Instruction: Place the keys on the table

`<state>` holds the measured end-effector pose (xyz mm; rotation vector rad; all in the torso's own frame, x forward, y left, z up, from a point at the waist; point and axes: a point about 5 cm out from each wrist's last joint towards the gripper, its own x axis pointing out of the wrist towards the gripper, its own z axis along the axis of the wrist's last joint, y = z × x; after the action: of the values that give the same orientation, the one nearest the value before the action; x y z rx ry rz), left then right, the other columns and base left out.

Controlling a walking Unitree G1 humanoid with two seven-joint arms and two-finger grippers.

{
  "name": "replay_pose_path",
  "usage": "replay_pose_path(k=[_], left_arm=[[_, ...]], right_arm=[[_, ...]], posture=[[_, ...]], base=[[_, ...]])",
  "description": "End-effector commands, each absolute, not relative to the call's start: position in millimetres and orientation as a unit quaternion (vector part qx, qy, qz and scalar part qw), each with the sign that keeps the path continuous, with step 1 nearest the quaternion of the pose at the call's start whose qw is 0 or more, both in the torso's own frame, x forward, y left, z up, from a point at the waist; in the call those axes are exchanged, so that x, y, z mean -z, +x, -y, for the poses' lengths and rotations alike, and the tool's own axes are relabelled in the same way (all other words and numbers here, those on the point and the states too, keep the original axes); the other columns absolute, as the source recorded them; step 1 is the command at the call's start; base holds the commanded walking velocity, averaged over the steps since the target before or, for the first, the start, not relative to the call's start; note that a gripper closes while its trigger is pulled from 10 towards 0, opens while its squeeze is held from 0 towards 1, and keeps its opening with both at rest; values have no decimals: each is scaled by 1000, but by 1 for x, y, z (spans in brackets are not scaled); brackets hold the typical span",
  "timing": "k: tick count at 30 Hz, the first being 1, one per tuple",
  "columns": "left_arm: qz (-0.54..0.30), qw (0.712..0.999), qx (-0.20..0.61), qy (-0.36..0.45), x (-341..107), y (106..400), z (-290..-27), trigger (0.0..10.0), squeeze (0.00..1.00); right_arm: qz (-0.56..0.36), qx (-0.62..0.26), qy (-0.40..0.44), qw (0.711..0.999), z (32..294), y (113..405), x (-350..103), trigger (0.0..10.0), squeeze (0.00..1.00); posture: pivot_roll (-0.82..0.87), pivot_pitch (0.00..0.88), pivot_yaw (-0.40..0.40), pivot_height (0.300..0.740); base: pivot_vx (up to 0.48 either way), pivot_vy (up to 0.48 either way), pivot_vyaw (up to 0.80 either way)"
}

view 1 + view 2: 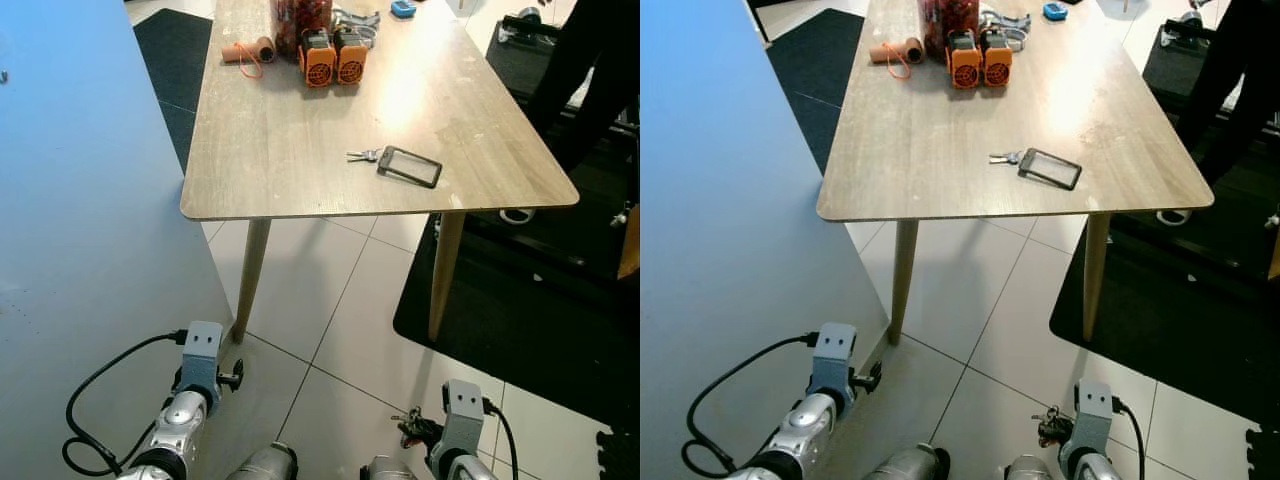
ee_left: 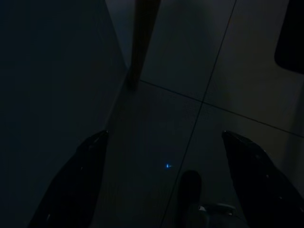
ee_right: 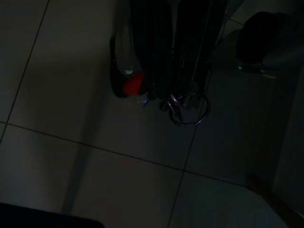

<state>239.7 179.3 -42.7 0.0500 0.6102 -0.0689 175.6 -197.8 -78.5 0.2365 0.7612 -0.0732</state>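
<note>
A home room is indicated by a wooden table (image 1: 300, 150), tiled floor (image 1: 340, 320) and dark mats (image 1: 520, 330).

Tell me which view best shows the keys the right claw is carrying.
The right wrist view: the keys dangle on their ring from the shut fingers, though dimly. In both eye views they are a tiny dark cluster beside the right claw low by the floor.

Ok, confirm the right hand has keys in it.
Yes, the right hand is shut on a key ring, which dangles from it.
</note>
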Motion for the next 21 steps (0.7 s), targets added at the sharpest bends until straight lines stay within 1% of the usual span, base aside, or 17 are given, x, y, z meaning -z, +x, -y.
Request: replay_pose_path(k=[1,4,7,8,10,16,21], left_arm=[[-318,948,32,17,49,232,-178,10000,0],[-319,947,30,17,50,232,-178,10000,0],[-325,945,28,0,51,231,-177,10000,0],[-334,942,21,-11,52,230,-177,10000,0],[-335,942,21,-9,52,230,-177,10000,0],[-321,947,29,-1,50,231,-176,10000,0],[-311,950,29,1,49,231,-178,10000,0]], right_arm=[[-379,39,120,917,199,170,81,10000,0],[-378,39,120,917,199,170,81,10000,0],[-378,39,120,917,199,170,81,10000,0],[-378,39,120,917,199,170,81,10000,0],[-378,39,121,917,199,170,81,10000,0],[-378,40,121,917,200,170,81,10000,0],[-377,39,121,917,200,170,81,10000,0]], posture=[[39,156,-29,740],[37,157,-29,740],[36,157,-30,740],[36,157,-30,740],[36,158,-30,740],[36,158,-31,740],[36,158,-31,740]], base=[[0,0,0],[0,0,0],[0,0,0],[0,480,0],[0,480,0],[0,454,0],[0,0,0]])
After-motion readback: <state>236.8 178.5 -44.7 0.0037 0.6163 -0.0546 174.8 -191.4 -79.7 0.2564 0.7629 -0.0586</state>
